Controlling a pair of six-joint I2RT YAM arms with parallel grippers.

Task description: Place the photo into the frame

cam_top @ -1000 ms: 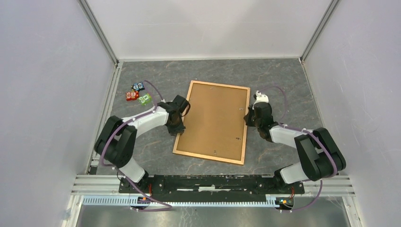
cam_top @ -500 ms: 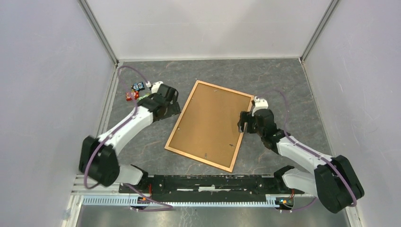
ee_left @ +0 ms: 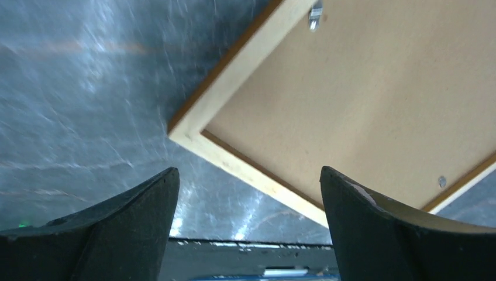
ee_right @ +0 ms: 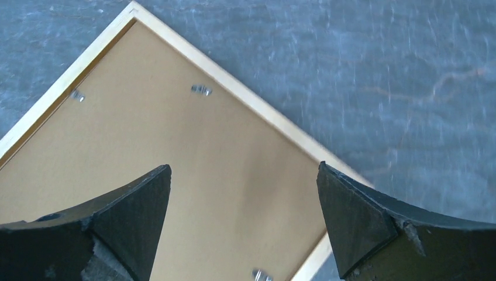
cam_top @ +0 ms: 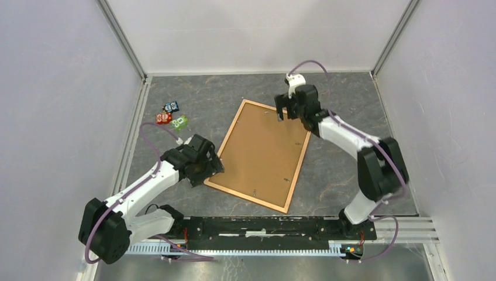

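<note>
The frame [cam_top: 261, 153] lies back-up on the table, turned at a slant, its plain brown backing board [ee_right: 175, 146] showing inside a light wooden rim. The photo is out of view. My left gripper [cam_top: 210, 171] hovers open at the frame's near left corner [ee_left: 175, 132]; in the left wrist view [ee_left: 248, 171] nothing sits between its fingers. Over the frame's far corner, my right gripper [cam_top: 282, 111] stands open; the right wrist view [ee_right: 243, 165] shows the backing board, the rim and the table beside it. Small metal tabs [ee_right: 200, 89] hold the board.
A cluster of small red, blue and green blocks [cam_top: 171, 116] sits at the far left of the dark marbled table [cam_top: 351, 175]. White walls close in both sides and the back. The arms' mounting rail [cam_top: 257, 225] runs along the near edge.
Both grippers opened and left the frame's side edges. The frame has turned clockwise. My left arm swung back to the near left corner; my right arm reached to the far corner.
</note>
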